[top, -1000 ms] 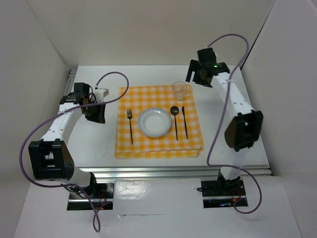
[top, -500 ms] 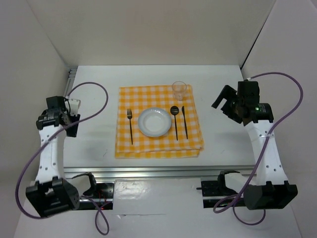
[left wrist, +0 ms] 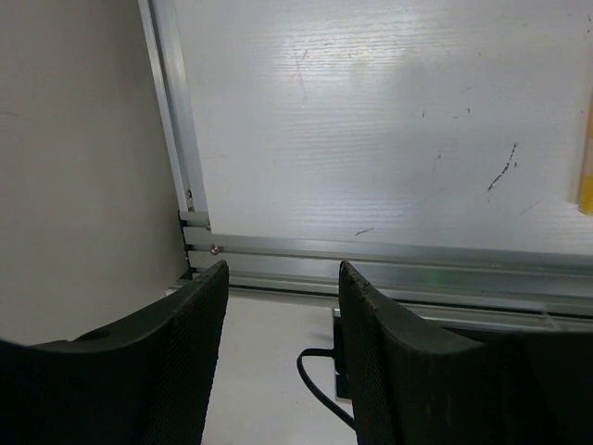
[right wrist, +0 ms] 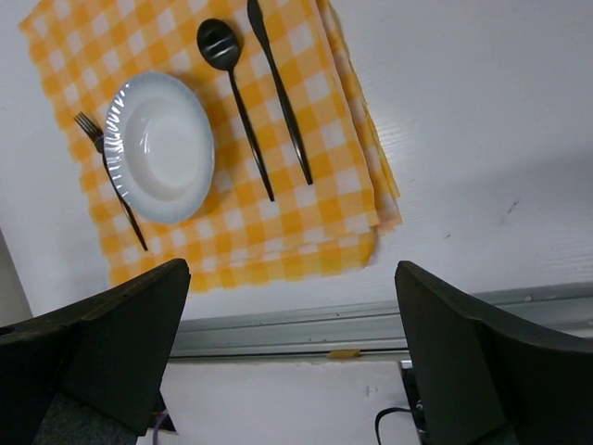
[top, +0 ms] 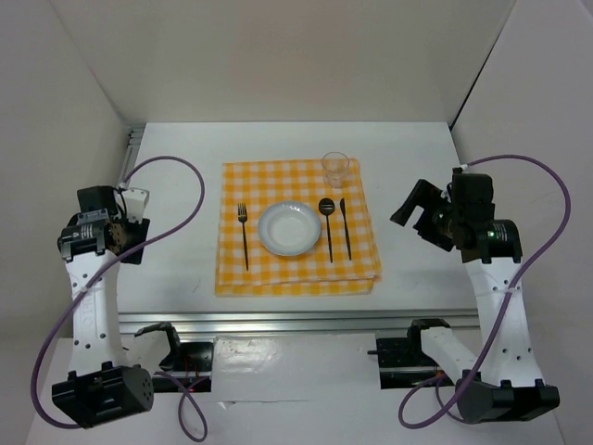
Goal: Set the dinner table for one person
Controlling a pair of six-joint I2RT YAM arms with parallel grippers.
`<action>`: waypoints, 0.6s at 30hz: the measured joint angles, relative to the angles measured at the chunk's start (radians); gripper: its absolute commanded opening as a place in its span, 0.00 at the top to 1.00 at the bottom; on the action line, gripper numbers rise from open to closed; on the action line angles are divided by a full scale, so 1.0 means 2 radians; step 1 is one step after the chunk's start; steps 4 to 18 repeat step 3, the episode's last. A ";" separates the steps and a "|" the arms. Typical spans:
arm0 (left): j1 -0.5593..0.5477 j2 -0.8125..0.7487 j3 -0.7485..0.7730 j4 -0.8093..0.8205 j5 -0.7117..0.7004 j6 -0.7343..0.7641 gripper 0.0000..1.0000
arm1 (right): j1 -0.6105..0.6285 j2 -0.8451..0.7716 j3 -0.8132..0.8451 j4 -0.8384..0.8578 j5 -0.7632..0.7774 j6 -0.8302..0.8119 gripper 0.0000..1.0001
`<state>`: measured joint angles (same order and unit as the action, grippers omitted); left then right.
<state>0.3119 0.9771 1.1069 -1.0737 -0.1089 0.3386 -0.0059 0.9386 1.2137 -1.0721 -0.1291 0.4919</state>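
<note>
The white dinner table (top: 176,167) carries a yellow-and-white checked cloth (top: 296,269). On the cloth lie a white plate (top: 289,228), a black fork (top: 244,236) left of it, a black spoon (top: 327,227) and a black knife (top: 346,227) right of it, and a clear glass (top: 335,167) at the far right corner. The right wrist view shows the plate (right wrist: 157,148), fork (right wrist: 111,176), spoon (right wrist: 236,93) and knife (right wrist: 278,93). My left gripper (top: 128,241) (left wrist: 283,273) is open and empty over the table's left side. My right gripper (top: 412,204) (right wrist: 292,278) is wide open and empty, raised right of the cloth.
Silver aluminium rails run along the near edge (top: 315,320) (right wrist: 324,324) and the left edge (left wrist: 171,111). White walls enclose the table on three sides. A black cable (left wrist: 320,380) lies below the rail. The cloth's edge (left wrist: 586,176) shows at the right of the left wrist view.
Both arms have drawn back from the cloth. The left gripper moved left and nearer; the right gripper moved from the far right corner to the right side. The setting has not moved.
</note>
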 measured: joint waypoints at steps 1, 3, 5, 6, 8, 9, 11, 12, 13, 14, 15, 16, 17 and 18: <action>0.000 -0.001 0.002 -0.001 0.000 0.000 0.42 | 0.000 -0.003 -0.002 0.000 -0.002 -0.001 0.00; 0.000 -0.002 0.006 -0.004 0.001 0.000 0.42 | 0.000 -0.009 -0.008 -0.001 -0.007 -0.002 0.00; 0.000 -0.002 0.006 -0.004 0.001 0.000 0.42 | 0.000 -0.009 -0.008 -0.001 -0.007 -0.002 0.00; 0.000 -0.002 0.006 -0.004 0.001 0.000 0.42 | 0.000 -0.009 -0.008 -0.001 -0.007 -0.002 0.00; 0.000 -0.002 0.006 -0.004 0.001 0.000 0.42 | 0.000 -0.009 -0.008 -0.001 -0.007 -0.002 0.00; 0.000 -0.002 0.006 -0.004 0.001 0.000 0.42 | 0.000 -0.009 -0.008 -0.001 -0.007 -0.002 0.00; 0.000 -0.002 0.006 -0.004 0.001 0.000 0.42 | 0.000 -0.009 -0.008 -0.001 -0.007 -0.002 0.00; 0.000 -0.002 0.006 -0.004 0.001 0.000 0.42 | 0.000 -0.009 -0.008 -0.001 -0.007 -0.002 0.00; 0.000 -0.002 0.006 -0.004 0.001 0.000 0.42 | 0.000 -0.009 -0.008 -0.001 -0.007 -0.002 0.00; 0.000 -0.002 0.006 -0.004 0.001 0.000 0.42 | 0.000 -0.009 -0.008 -0.001 -0.007 -0.002 0.00; 0.000 -0.002 0.006 -0.004 0.001 0.000 0.42 | 0.000 -0.009 -0.008 -0.001 -0.007 -0.002 0.00; 0.000 -0.002 0.006 -0.004 0.001 0.000 0.42 | 0.000 -0.009 -0.008 -0.001 -0.007 -0.002 0.00; 0.000 -0.002 0.006 -0.004 0.001 0.000 0.42 | 0.000 -0.009 -0.008 -0.001 -0.007 -0.002 0.00; 0.000 -0.002 0.006 -0.004 0.001 0.000 0.42 | 0.000 -0.009 -0.008 -0.001 -0.007 -0.002 0.00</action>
